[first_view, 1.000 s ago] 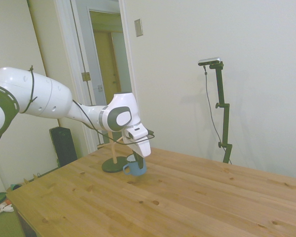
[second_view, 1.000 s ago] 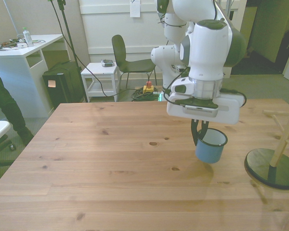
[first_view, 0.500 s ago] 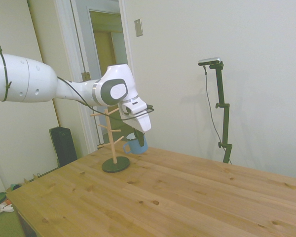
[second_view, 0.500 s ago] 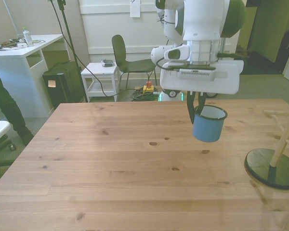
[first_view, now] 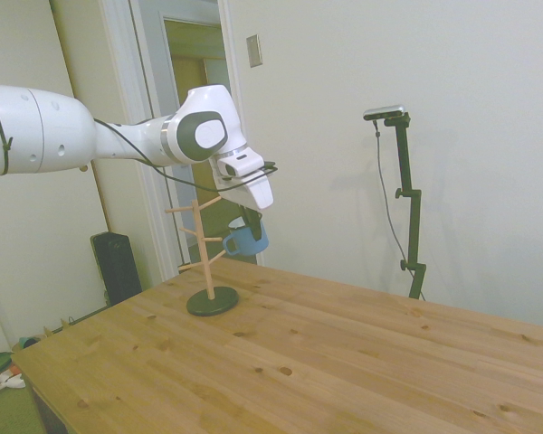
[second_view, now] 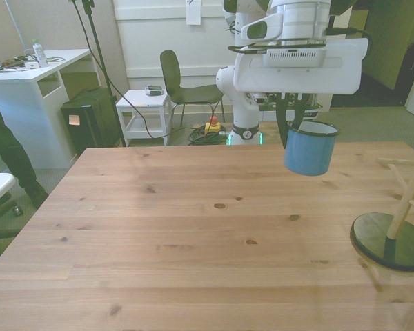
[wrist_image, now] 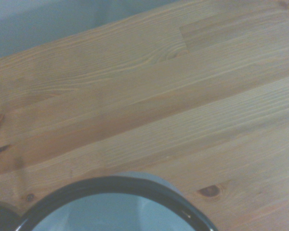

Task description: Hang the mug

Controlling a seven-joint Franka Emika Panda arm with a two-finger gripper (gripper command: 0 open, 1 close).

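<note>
The light-blue mug (second_view: 308, 149) hangs upright in the air well above the table, held by its rim in my gripper (second_view: 292, 127), which is shut on it. In the side view the mug (first_view: 246, 239) floats just beside the upper pegs of the wooden mug tree (first_view: 204, 244), apart from them, with the gripper (first_view: 245, 220) above it. The mug's dark rim and pale inside (wrist_image: 120, 207) fill the edge of the wrist view over bare planks. At the front view's right, the tree (second_view: 408, 200) is partly cut off by the picture's edge.
The mug tree's dark round base (second_view: 388, 240) rests on the wooden table (second_view: 165, 234) near the front view's right edge. Beyond the table stand a chair (second_view: 179, 83), a small white cart (second_view: 143, 114) and a white desk (second_view: 34, 83). A person's trouser leg shows at the left edge.
The gripper has lifted the mug from just above the table up to the height of the tree's upper pegs. It has stayed shut on the mug throughout.
</note>
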